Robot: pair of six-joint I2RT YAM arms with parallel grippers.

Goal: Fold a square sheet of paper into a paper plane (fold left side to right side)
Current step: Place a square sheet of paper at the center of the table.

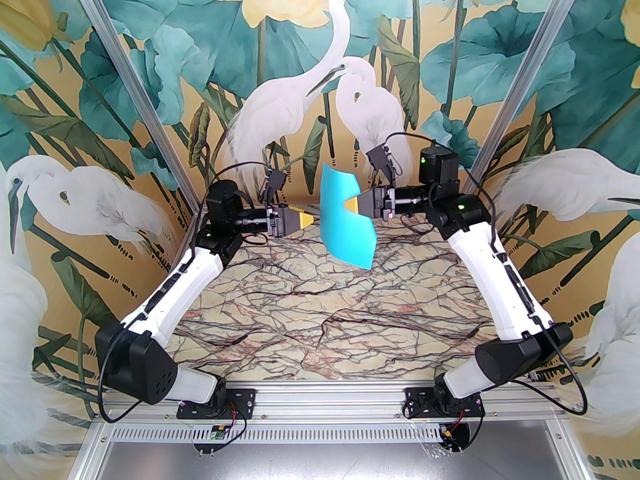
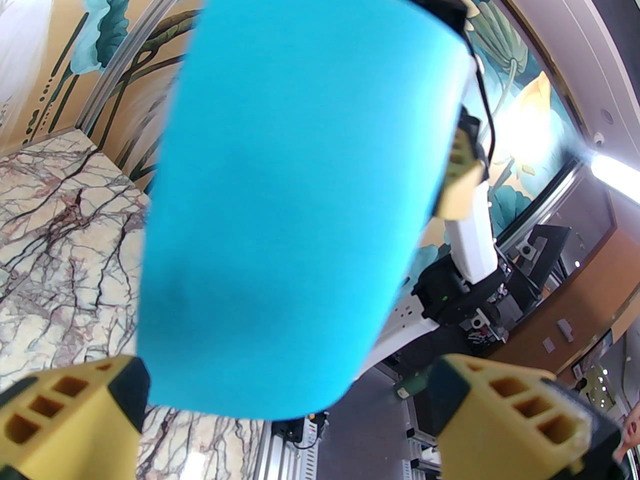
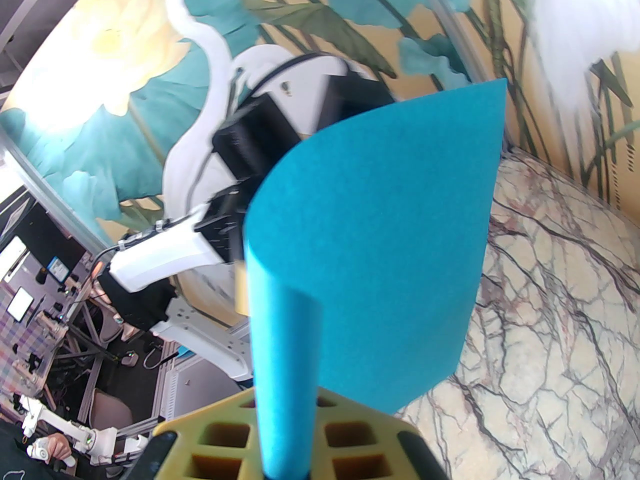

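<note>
**Fig.** Top view, both arms reaching towards the far middle of the marble table. My right gripper is pinched narrow on the right edge of the square sheet of paper and holds it up on edge above the tabletop. One corner of the sheet points up and far, and another points down and near. In the right wrist view the sheet runs out from between the yellow fingers, bowed into a soft curve with no crease I can see. My left gripper stands just left of the sheet with its jaws wide, holding nothing. From above I see a small gap between it and the paper.
</note>
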